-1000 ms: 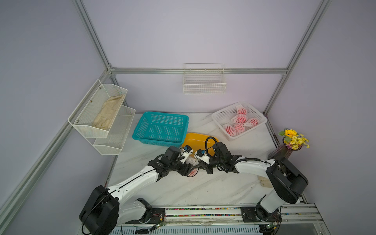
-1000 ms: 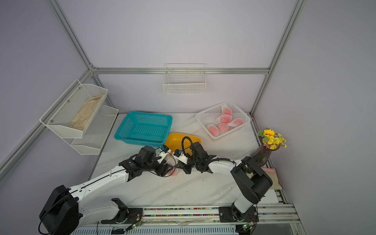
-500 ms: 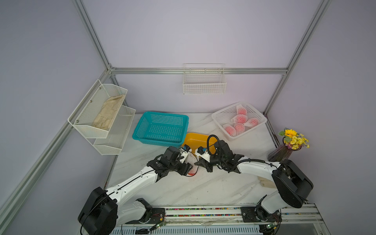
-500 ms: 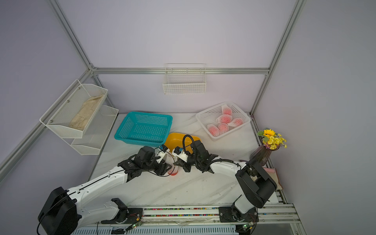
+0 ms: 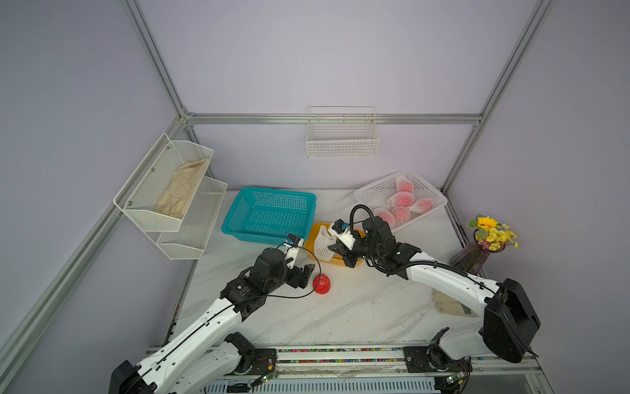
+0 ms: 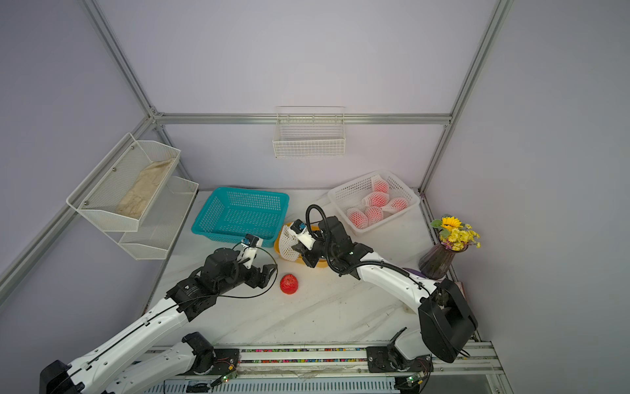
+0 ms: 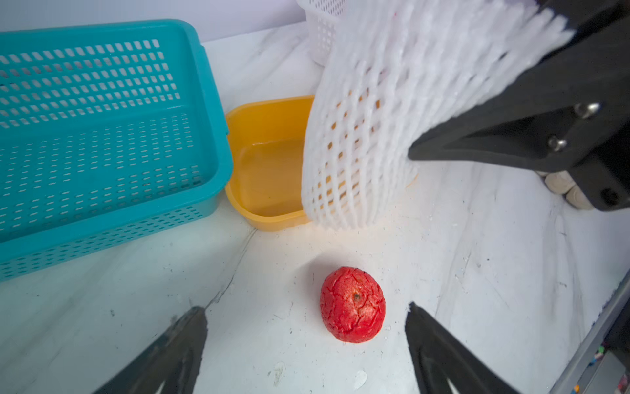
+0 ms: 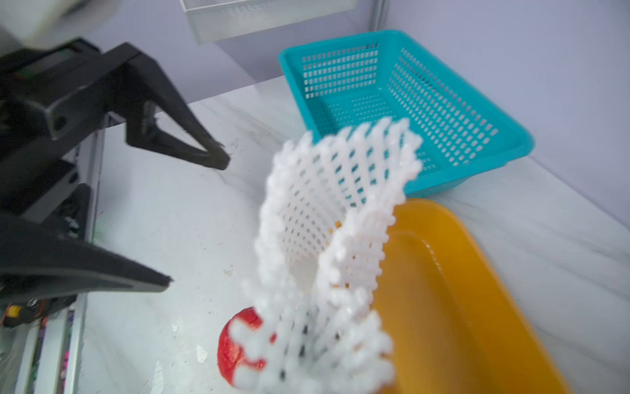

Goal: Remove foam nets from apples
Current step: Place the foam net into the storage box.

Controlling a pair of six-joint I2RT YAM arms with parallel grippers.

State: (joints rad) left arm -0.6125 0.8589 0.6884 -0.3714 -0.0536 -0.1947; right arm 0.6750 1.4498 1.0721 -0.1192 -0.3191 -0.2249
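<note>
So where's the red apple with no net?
In both top views the apple lies on the table right by the open left gripper, near the yellow tub.

tub [image 5: 311, 237]: on table [image 5: 358, 307] | bare apple [image 5: 321, 284]: on table, before tub, apart | foam net [image 5: 324, 244] in right gripper: above tub's left part | slotted basket [image 5: 269, 215]: just left-behind tub | lattice basket [image 5: 376, 191], netted apples [image 5: 402, 199] in it: right-behind tub | vase [image 5: 472, 257]: well right of tub

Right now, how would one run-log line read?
left gripper: open, near bare apple | right gripper: shut on foam net | white basket: netted apples
</note>
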